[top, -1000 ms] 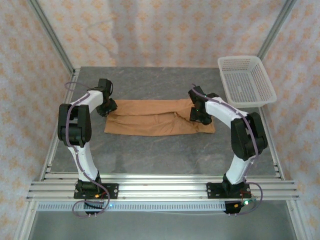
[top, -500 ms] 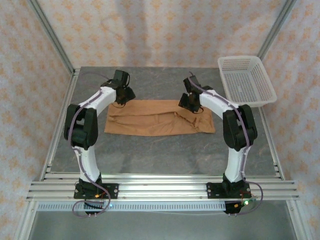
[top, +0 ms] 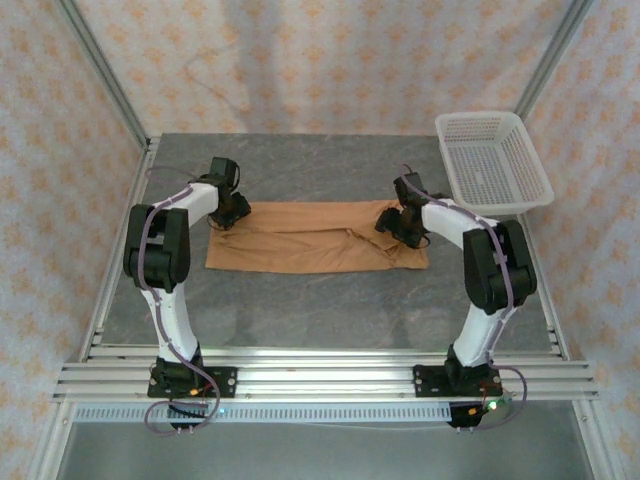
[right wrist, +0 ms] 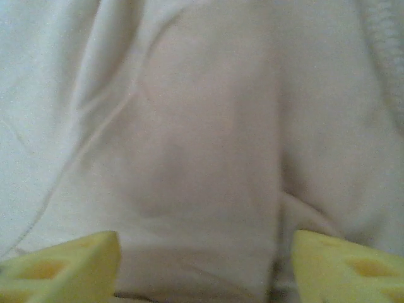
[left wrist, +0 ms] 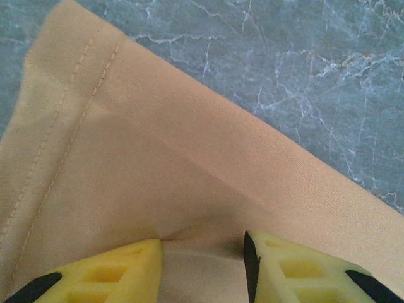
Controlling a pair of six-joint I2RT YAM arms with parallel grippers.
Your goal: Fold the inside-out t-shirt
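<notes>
Top view: shirt (top: 300, 240), orange-tan, already a narrow band, flat on the middle of the table (top: 320, 320); long axis left to right, across both arms. Left gripper (top: 232, 213) at the band's far left corner; right gripper (top: 393, 226) over the rumpled right end, with the basket (top: 495, 160) off beyond it at the far right. Each arm is nearest its own end, so the next fold likely calls for both ends carried together, either across the short width or inward along the length. Left wrist view: jaws drawn partway together on a pucker of cloth at the stitched hem corner, creases running into the gap, not yet pinching it; bare table beyond the folded edge. Right wrist view: jaws spread wide, nothing between them; shirt directly beneath, washed out pale, in soft ridges, not gripped.
</notes>
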